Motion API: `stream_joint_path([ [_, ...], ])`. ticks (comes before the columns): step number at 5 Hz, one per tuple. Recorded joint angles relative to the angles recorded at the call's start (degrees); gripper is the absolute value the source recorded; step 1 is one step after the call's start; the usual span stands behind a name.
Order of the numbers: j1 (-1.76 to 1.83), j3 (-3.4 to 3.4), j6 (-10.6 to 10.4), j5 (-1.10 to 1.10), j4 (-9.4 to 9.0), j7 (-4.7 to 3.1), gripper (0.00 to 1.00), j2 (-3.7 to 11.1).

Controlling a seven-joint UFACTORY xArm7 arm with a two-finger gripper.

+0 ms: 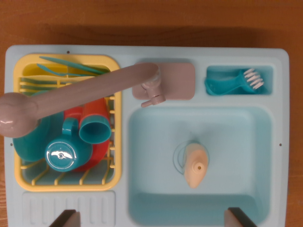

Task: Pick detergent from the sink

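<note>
Looking straight down, the hand (154, 218) hangs with its two fingertips spread wide apart at the bottom edge, gripping nothing. The small peach plastic detergent bottle (196, 165) stands over the drain in the pale blue toy sink basin (246, 142). Beside it, a yellow dish rack (114, 142) holds teal cups.

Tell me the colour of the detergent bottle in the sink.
Pale peach-orange; the detergent bottle shows clearly in the wrist view, seen from above.
</note>
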Motion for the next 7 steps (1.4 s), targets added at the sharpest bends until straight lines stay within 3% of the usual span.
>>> stream_joint_path([
  [7,-0.2,-0.25,-1.66,0.15,-1.44,-0.59,0.0,0.42],
])
